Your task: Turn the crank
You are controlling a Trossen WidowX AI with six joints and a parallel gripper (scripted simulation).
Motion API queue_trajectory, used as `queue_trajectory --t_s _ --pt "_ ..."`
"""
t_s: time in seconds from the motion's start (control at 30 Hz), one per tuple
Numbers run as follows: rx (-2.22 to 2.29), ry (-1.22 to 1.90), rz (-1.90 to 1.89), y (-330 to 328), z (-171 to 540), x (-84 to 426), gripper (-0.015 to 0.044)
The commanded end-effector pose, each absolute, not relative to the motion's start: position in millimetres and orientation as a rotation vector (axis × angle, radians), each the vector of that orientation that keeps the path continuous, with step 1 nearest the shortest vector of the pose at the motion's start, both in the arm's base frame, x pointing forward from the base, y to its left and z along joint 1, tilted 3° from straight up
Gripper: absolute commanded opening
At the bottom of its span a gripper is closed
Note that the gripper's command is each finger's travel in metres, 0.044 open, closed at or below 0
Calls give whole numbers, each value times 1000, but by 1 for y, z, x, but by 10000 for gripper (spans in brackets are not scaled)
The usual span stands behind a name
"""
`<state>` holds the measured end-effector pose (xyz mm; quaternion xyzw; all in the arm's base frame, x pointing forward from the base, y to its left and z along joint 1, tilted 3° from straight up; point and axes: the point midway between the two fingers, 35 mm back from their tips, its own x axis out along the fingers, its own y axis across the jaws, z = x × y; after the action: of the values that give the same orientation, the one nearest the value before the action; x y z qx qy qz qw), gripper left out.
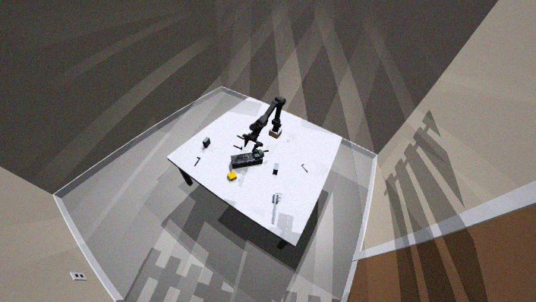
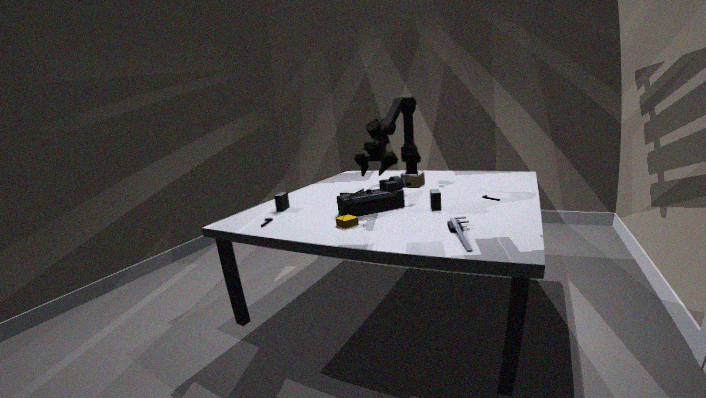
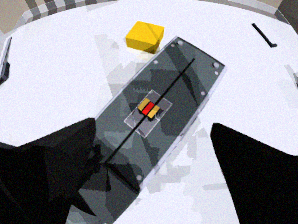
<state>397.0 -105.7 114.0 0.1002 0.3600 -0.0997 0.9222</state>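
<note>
The dark machine (image 1: 247, 162) (image 2: 372, 203) (image 3: 185, 102) lies on the table with a long slot along its top. In the wrist view its red pointer (image 3: 148, 108) sits between two brass-coloured marks (image 3: 143, 104) (image 3: 152, 114); it looks about level, but a small offset cannot be told. The crank (image 1: 259, 153) (image 2: 391, 184) is at the machine's end nearer the arm base; it cannot be made out in the wrist view. My gripper (image 1: 250, 147) (image 2: 373, 173) (image 3: 154, 127) is open and empty above the machine, with its fingers clear of the crank handle.
A yellow block (image 1: 231, 175) (image 2: 347, 221) (image 3: 144, 36) lies beside the machine. Dark upright blocks (image 1: 206, 142) (image 2: 435, 200) stand on either side. A caliper-like tool (image 1: 275, 206) (image 2: 460, 235) lies near the table's front. Small dark hooked rods (image 1: 197, 161) (image 1: 304, 168) (image 3: 264, 35) lie farther out.
</note>
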Motion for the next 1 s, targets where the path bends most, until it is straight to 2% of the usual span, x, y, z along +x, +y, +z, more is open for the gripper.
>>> queue_trajectory --t_s 0.0,0.43,0.97 --pt "205 739 -205 -106 114 397 335" --pt "205 739 -205 -106 114 397 0" --pt "206 739 -204 -106 114 397 0"
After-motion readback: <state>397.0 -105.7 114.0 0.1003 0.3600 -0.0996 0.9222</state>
